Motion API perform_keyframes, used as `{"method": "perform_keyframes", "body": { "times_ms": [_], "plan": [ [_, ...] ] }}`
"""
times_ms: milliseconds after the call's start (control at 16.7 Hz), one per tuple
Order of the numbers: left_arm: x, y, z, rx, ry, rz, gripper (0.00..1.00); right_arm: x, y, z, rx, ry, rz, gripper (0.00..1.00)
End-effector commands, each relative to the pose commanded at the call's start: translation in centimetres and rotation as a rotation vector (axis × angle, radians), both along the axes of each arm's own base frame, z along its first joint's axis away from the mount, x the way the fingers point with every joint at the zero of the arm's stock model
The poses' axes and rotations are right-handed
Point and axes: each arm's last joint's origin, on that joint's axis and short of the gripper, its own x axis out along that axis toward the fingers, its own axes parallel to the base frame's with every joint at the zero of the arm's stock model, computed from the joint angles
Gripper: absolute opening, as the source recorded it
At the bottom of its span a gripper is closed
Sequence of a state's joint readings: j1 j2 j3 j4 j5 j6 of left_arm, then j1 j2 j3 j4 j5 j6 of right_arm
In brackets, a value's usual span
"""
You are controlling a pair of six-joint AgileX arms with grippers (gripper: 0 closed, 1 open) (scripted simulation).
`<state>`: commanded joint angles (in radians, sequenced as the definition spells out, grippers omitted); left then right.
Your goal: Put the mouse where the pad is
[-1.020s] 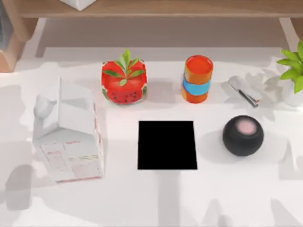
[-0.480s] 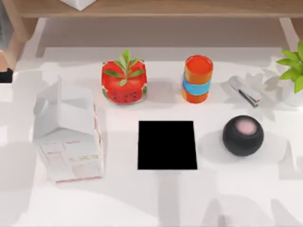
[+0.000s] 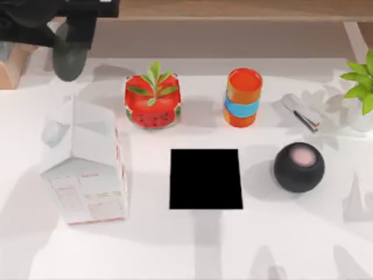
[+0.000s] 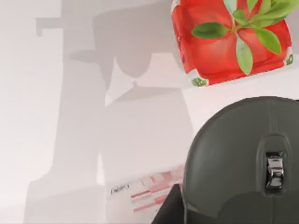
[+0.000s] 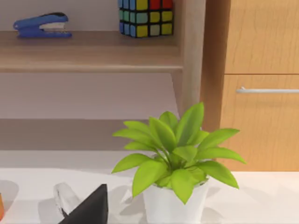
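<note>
Your left gripper (image 3: 74, 34) hangs over the tabletop's (image 3: 175, 251) far left corner, its fingers clamped on the mouse (image 3: 70, 60), which rides in the air clear of the surface and casts a shadow beside the red watermelon-print box (image 3: 152, 102). From above, the mouse's long axis runs roughly from the far edge toward the near edge. Which end is the front cannot be told from there. The left wrist view shows its dark grey back and scroll wheel (image 4: 274, 171) close up, with the red box beyond. How wide the fingers are spread cannot be read, as the arm covers them.

The pad (image 3: 206, 178) lies flat and bare at the tabletop's centre, well apart from the mouse. It sits between the white carton (image 3: 84, 175) on the left and the black ball (image 3: 299, 167) on the right. An orange and blue cup stack (image 3: 243, 97) stands behind it.

Your right gripper (image 5: 88, 209) is out of the top view, back from the potted plant (image 5: 175, 161) at the right edge.
</note>
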<state>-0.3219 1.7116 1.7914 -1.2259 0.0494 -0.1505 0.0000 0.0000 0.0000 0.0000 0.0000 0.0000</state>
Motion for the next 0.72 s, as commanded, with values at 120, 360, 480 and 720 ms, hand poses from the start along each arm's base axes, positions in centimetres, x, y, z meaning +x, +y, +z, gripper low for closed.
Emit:
{"method": "perform_keyframes", "body": {
  "times_ms": [120, 360, 480, 720],
  "plan": [
    [1.1, -4.2, -1.4, -0.016, 0.058, -0.004, 0.0, 0.0, 0.0, 0.0, 0.0, 0.0, 0.0, 1.0],
    [2.6, -13.0, -8.3, 0.033, 0.238, 0.05, 0.0, 0.0, 0.0, 0.0, 0.0, 0.0, 0.0, 1.0],
    [2.5, -16.4, -12.1, 0.079, 0.307, 0.093, 0.0, 0.0, 0.0, 0.0, 0.0, 0.0, 0.0, 1.0],
    [1.7, -19.8, -16.3, 0.136, 0.365, 0.146, 0.0, 0.0, 0.0, 0.0, 0.0, 0.0, 0.0, 1.0]
  ]
}}
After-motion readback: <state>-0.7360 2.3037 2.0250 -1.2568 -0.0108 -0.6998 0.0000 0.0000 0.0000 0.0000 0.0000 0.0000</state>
